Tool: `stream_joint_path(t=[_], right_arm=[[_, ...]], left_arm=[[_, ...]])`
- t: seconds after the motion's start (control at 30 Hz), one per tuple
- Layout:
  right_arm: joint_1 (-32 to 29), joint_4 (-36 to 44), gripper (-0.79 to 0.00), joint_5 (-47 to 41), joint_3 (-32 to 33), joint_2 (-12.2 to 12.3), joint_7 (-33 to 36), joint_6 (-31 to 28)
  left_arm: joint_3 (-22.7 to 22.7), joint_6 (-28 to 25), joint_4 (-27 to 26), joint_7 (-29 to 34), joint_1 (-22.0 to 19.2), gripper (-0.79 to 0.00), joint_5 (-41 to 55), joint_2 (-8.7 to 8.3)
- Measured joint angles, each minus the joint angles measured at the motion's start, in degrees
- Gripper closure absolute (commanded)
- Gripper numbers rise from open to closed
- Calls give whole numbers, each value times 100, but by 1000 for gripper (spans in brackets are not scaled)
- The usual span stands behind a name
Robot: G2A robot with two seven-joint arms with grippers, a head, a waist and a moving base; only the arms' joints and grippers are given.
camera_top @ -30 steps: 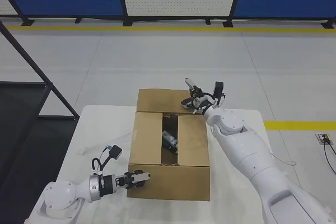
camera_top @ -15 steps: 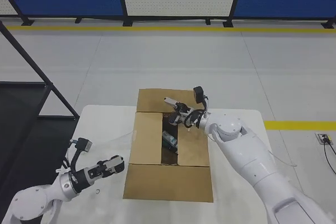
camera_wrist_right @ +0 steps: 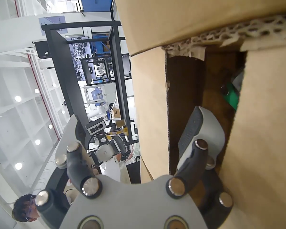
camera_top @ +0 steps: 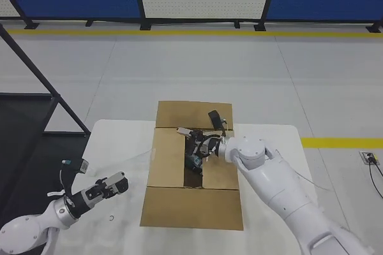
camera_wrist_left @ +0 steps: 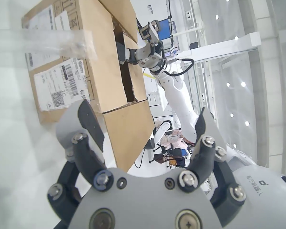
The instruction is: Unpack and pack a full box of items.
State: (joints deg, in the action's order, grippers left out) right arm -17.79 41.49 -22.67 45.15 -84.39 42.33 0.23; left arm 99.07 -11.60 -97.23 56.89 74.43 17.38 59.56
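**Box in the middle of the desk, both jaws wide and empty**

So the cardboard box [camera_top: 179, 159] sits mid-desk [camera_top: 121, 146] with its top flaps mostly folded in, leaving a dark gap down the centre. Through the gap you can see a green item [camera_top: 193, 162] lying inside. The right gripper [camera_top: 195, 137] is at the far end of that gap, jaws spread, with one finger dipped inside and the other out over the left flap. The left gripper [camera_top: 115, 185] hangs over the desk near-left of the box, apart from it, jaws wide, holding nothing.
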Motion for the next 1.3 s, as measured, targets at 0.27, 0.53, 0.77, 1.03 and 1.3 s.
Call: stream_joint_path(t=[0.27,0.53,0.77,1.03,1.3], right_arm=[[126,-285,-785,-523,136,-148,446,-432],[196,-409,-785,-1239,462,-216,981,-777],[226,-193,-785,-1498,429,-396,504,-782],[367,-289,-785,-1865,200,-717,317,-699],[570,-631,-785,-2026,-5,-1009,719,-848]], left_arm=[[-12,24,47,118,-8,-785,150,-38],[43,47,-8,-15,3,-785,69,-78],[-22,405,-474,-673,143,-785,-841,-106],[-145,847,-1065,-899,211,-785,-1333,-132],[-260,1206,-1501,-840,152,-785,-1588,-166]])
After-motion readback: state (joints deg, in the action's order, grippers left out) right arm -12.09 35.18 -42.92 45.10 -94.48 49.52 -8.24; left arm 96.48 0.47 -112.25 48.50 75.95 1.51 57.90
